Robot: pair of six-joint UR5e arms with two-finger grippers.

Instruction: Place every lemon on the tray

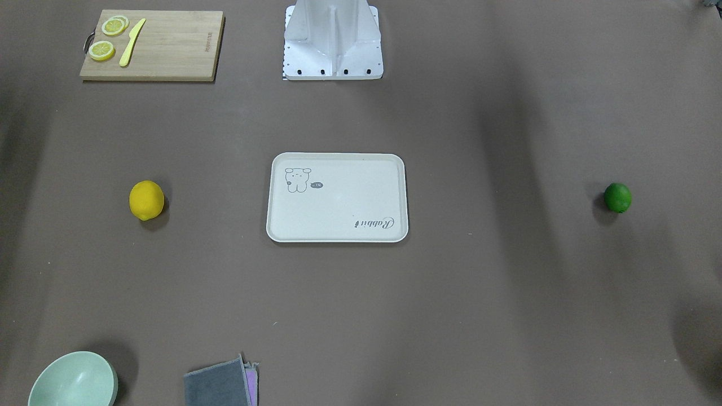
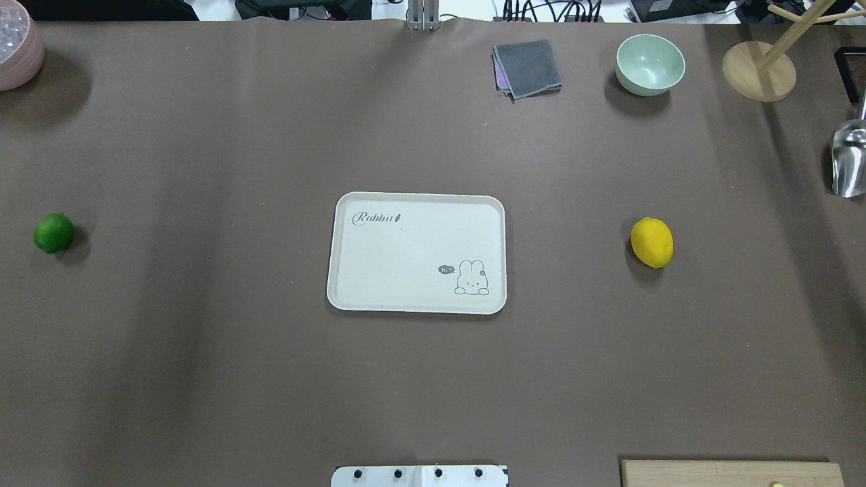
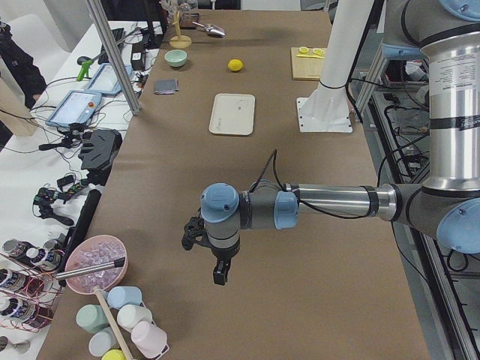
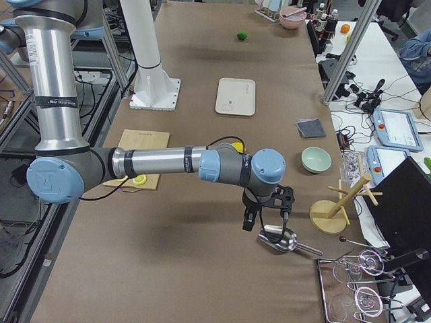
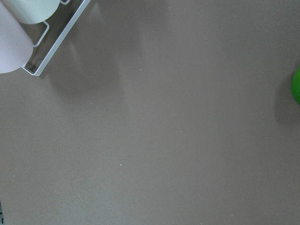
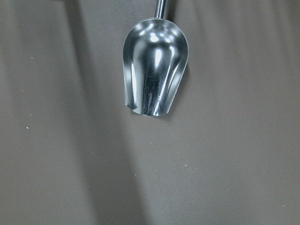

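From the front, the tray (image 1: 350, 197) is lying flat in the middle of the table (image 1: 451, 310). The yellow lemon (image 1: 146, 199) is sitting on the table well off to one side of it, and the green lemon (image 1: 617, 197) is sitting well off to the other side. A board (image 1: 169, 48) in a far corner is holding lemon slices (image 1: 102, 51) and a yellow knife (image 1: 132, 42). A green bowl (image 1: 73, 380) and a gray cloth (image 1: 217, 386) are sitting at the near edge. From overhead, the tray is showing its rabbit drawing, the green lemon is lying far to the robot's left, and the yellow lemon is lying to its right. A pink bowl (image 2: 17, 47), a wooden stand (image 2: 758, 71) and a shiny scoop (image 2: 849, 162) are sitting near the table's edges. From the left end, the left claw (image 3: 204, 259) is hanging over bare table, far from the tray, and I cannot tell how wide it is standing. From the right end, the right claw (image 4: 266, 219) is hanging well above the scoop, and I cannot tell its width either. The left wrist view is looking down on bare table, with a bit of the green lemon peeking in at the right edge and some cups (image 5: 28, 9) at the top corner. The right wrist view is looking straight down on the scoop.
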